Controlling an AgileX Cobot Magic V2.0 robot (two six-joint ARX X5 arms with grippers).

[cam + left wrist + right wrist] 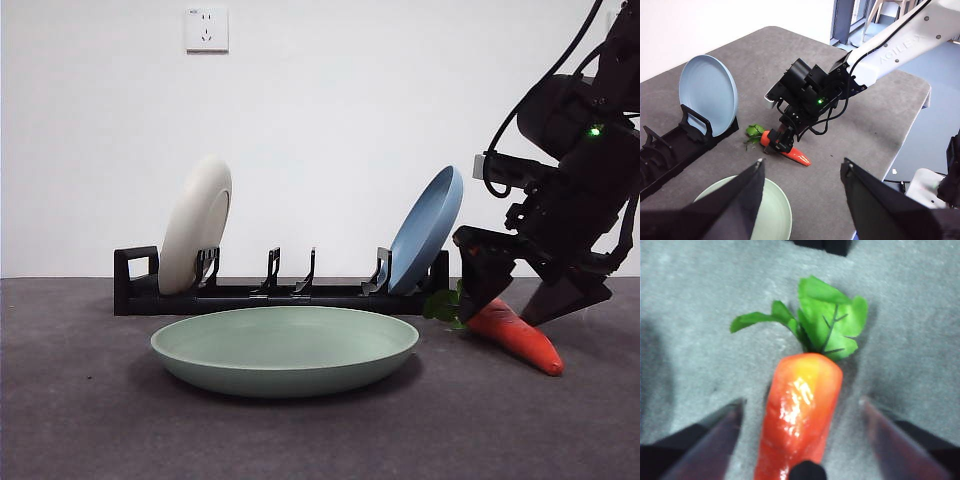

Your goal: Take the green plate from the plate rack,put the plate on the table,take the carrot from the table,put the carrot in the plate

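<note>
A dark grey, felt-like counter (90, 420) is seen from low and level, against a white wall. A pale sage green plate (285, 350) lies flat on it, right way up, just in front of a long black plate rack (270, 295). A cream-white plate (196, 225) leans in the rack near one end and a blue plate (427, 230) near the other; the slots between them stand vacant.

An orange-red toy carrot (515, 335) lies on the counter beside the green plate, apart from it, with its green leaves (443, 305) towards the rack and its tip pointing away. The right end effector (535, 305) is lowered over the carrot's thick end, its two black jaws spread wide, one on each side of the body. In the right wrist view a gap is visible between each jaw and the carrot, so nothing is gripped yet.

The left end effector (802, 175) hangs high above the near edge of the green plate, its jaws half open and holding nothing.

The carrot's skin is glossy and catches the light, so it is judged to be smooth, probably light plastic, and likely to slip or roll. A hold across the thick part, just below the leaves, appears safest; the narrowing tip could squirt out, and the thin leaves would probably bend.
</note>
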